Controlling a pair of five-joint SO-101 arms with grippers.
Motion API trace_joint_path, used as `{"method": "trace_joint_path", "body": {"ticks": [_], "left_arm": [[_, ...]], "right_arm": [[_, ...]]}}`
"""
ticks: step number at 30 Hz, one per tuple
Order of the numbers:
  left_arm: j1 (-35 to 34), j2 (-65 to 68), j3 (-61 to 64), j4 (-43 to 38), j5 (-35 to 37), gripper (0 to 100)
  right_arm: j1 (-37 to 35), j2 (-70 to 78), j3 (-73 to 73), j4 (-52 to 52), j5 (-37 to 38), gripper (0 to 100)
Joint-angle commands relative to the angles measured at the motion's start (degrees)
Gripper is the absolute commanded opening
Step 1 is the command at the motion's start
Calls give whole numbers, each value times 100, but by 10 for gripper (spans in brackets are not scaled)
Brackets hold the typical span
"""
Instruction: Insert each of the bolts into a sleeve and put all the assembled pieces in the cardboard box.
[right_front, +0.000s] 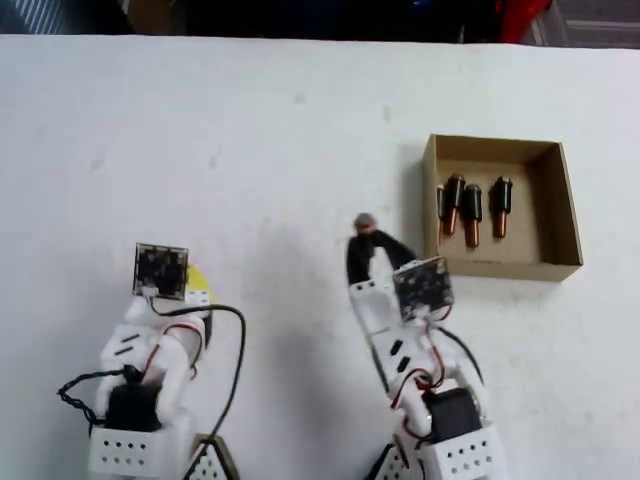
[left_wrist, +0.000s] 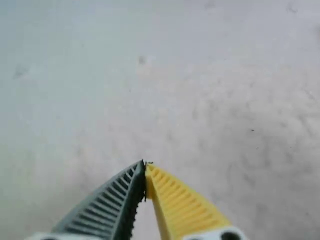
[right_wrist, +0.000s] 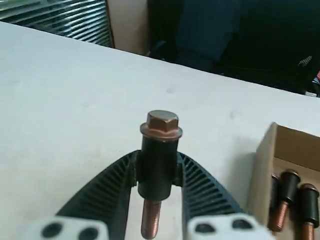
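Across the white surface (right_front: 250, 130), open room spreads left of and beyond both arms, up to the far edge and the dark room behind. At right sits the box (right_front: 505, 268), near the right pincer (right_wrist: 157, 160), which grasps a sleeve (right_wrist: 157, 172) with a bolt (right_wrist: 161, 125) through it. The left pincer (left_wrist: 145, 167) is clenched, empty. Four sleeved bolts (right_front: 471, 212) lie in the box.

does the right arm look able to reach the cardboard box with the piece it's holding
Probably yes. The right gripper, shut on an assembled piece, sits just beside the cardboard box, with bare table between them. The box is open-topped, and the four pieces inside leave floor free.
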Motion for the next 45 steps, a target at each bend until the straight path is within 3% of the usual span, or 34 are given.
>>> {"method": "trace_joint_path", "body": {"ticks": [1, 11, 17, 22, 27, 34, 39, 45], "left_arm": [[-48, -57, -18, 79, -62, 22], [-48, -57, -9, 651, -62, 22], [-48, -57, -9, 1064, -79, 22], [-48, -57, -9, 1468, -510, 22], [-48, -57, -9, 1653, -492, 23], [-31, -57, -9, 1837, -501, 23], [-31, -57, -9, 1837, -501, 23], [-22, -57, -9, 1837, -501, 23]], "right_arm": [[330, -75, -826, 435, 62, 17], [620, -57, -2171, 1455, 105, 17], [1077, -48, -2488, 1508, 114, 17], [1262, 338, -2655, 1508, 114, 17], [1297, 1429, -3341, 1508, 105, 17], [1956, 3398, -4352, 1508, 141, 17], [2325, 4945, -4958, 1473, 923, 17], [2914, 6642, -5943, 1464, 993, 17]]}}
